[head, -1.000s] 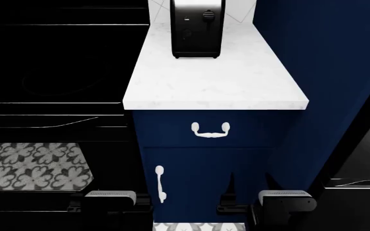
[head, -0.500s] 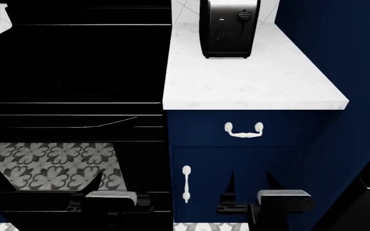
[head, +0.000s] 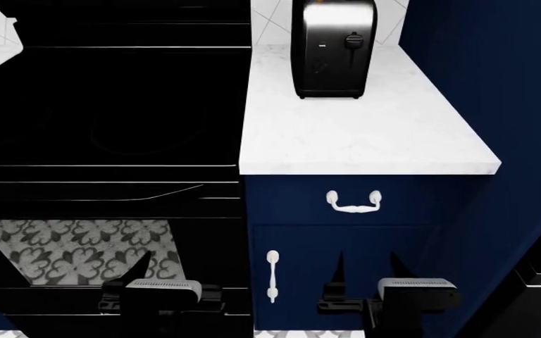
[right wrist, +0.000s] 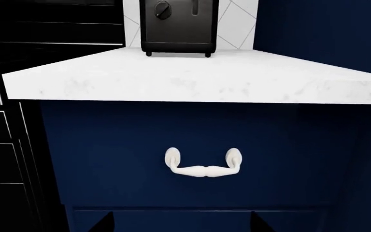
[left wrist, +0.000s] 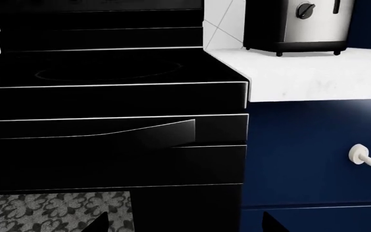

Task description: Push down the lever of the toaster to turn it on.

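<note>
at the counter's (head: 365,141) back edge, toaster (head: 334,49) unobstructed.

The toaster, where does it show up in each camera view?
Head view: toaster at top centre, at the back of the white counter.
Left wrist view: toaster in the top right corner.
Right wrist view: toaster at top centre.
Shared landmark: the white counter.

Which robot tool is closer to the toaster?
The right tool. It sits low in front of the blue cabinet, almost straight below the toaster. The left tool is just as low but off to the side, in front of the black oven. Neither one is near it.
</note>
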`<state>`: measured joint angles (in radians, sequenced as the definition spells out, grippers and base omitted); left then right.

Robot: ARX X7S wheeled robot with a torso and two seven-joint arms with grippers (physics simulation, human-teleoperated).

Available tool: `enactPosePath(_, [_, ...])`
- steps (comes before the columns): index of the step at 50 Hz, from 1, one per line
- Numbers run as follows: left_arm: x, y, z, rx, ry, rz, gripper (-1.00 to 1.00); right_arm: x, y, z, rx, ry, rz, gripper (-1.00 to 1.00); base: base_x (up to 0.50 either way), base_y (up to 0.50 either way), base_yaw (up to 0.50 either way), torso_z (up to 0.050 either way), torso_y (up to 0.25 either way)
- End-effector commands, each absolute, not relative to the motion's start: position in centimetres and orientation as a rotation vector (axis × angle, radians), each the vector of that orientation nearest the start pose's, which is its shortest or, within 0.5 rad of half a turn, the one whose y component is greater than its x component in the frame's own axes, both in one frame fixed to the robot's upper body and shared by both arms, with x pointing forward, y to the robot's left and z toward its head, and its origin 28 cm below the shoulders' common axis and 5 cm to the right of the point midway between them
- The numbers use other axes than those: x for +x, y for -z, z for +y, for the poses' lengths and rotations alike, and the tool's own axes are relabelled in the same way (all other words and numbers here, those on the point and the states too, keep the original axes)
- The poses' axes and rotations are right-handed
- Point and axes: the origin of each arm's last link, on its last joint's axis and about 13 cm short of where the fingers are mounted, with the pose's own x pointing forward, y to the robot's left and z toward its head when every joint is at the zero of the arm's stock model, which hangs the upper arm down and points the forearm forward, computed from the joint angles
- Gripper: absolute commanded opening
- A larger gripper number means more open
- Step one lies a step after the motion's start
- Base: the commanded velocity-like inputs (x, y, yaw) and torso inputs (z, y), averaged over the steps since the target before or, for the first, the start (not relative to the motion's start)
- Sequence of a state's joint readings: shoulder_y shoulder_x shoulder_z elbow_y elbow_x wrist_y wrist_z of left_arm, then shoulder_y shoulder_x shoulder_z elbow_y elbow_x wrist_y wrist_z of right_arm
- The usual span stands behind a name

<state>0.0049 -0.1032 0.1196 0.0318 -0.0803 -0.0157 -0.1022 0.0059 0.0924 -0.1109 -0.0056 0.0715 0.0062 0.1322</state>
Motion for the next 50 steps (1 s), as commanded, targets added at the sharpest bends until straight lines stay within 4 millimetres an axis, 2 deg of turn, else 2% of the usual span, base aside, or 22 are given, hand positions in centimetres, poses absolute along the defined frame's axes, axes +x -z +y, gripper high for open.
enactPosePath(1, [20.8, -1.7, 20.5, 0.022, 0.023, 0.000, 1.00, 21.0, -1.4, -9.6, -0.017, 0.020, 0.002, 1.00, 0.00, 0.00, 0.00, 0.050, 0.000])
enactPosePath(22, [20.7, -1.8, 20.5, 0.020, 0.022, -0.002, 1.00, 20.8, -1.8, -9.6, -0.013, 0.019, -0.007, 1.00, 0.00, 0.00, 0.00, 0.050, 0.000])
enactPosePath(26, [20.1, -3.6, 20.6, 0.026, -0.007, -0.104, 1.00, 20.0, -3.5, -9.4, -0.009, 0.006, -0.057, 1.00, 0.00, 0.00, 0.00, 0.000, 0.000])
enactPosePath(35, [17.2, -9.4, 21.4, 0.032, -0.050, -0.317, 1.00, 16.9, -9.8, -8.6, -0.022, -0.013, -0.277, 1.00, 0.00, 0.00, 0.00, 0.000, 0.000])
enactPosePath(39, [16.4, -11.3, 21.4, 0.039, -0.053, -0.386, 1.00, 15.9, -11.7, -8.5, -0.030, -0.010, -0.347, 1.00, 0.00, 0.00, 0.00, 0.000, 0.000])
enactPosePath(43, [16.0, -12.2, 21.2, 0.050, -0.023, -0.422, 1.00, 15.2, -12.8, -8.7, -0.037, -0.005, -0.381, 1.00, 0.00, 0.00, 0.00, 0.000, 0.000])
enactPosePath(50, [15.8, -12.7, 21.1, 0.056, 0.009, -0.454, 1.00, 14.8, -13.6, -9.0, -0.036, 0.001, -0.391, 1.00, 0.00, 0.00, 0.00, 0.000, 0.000])
